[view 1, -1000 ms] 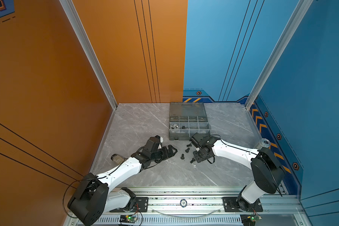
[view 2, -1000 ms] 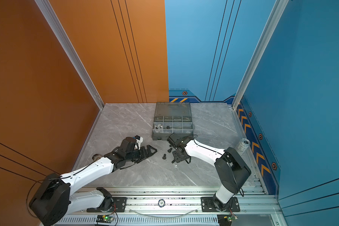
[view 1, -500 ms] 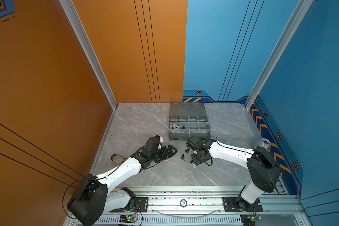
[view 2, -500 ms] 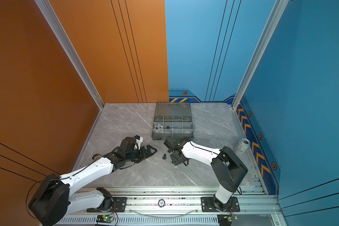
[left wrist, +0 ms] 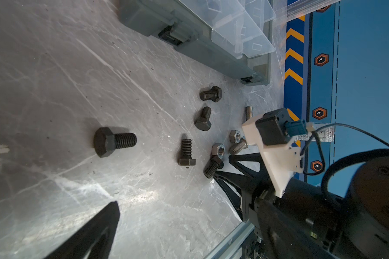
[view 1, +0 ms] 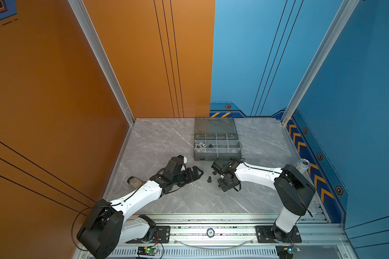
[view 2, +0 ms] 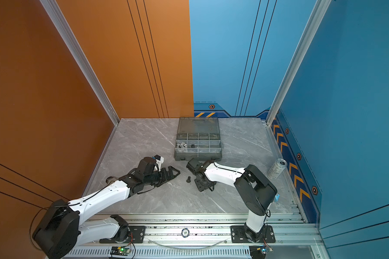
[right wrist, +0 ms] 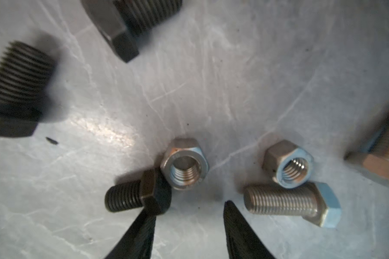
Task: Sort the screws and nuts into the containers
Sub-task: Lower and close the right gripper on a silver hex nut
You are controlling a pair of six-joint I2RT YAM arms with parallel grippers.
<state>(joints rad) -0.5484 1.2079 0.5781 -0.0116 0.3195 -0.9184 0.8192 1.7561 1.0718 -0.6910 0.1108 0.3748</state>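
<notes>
Loose screws and nuts lie in front of the grey organizer box [view 1: 218, 155]. My right gripper [right wrist: 191, 207] points down at them, open. Just beyond its fingertips sits a silver nut [right wrist: 184, 164]. One fingertip touches the head of a black screw [right wrist: 137, 196], and a silver screw [right wrist: 290, 203] lies outside the other. A second nut [right wrist: 289, 163] rests on that silver screw. Nothing is between the fingers. My left gripper [view 1: 194, 173] lies low and wide open, empty, near a lone black screw [view 1: 209, 179]. Silver nuts [view 1: 200, 144] fill one compartment.
More black screws [left wrist: 203, 118] and a silver one [left wrist: 248, 112] lie between the box and my right wrist. A silver can [view 1: 302, 165] stands at the right edge. A brownish cylinder [view 1: 134, 182] lies beside my left arm. A poker chip [view 1: 210, 232] sits on the front rail.
My right wrist has shifted a little to the left over the loose hardware. The left arm has stayed where it was, with its jaws just as wide.
</notes>
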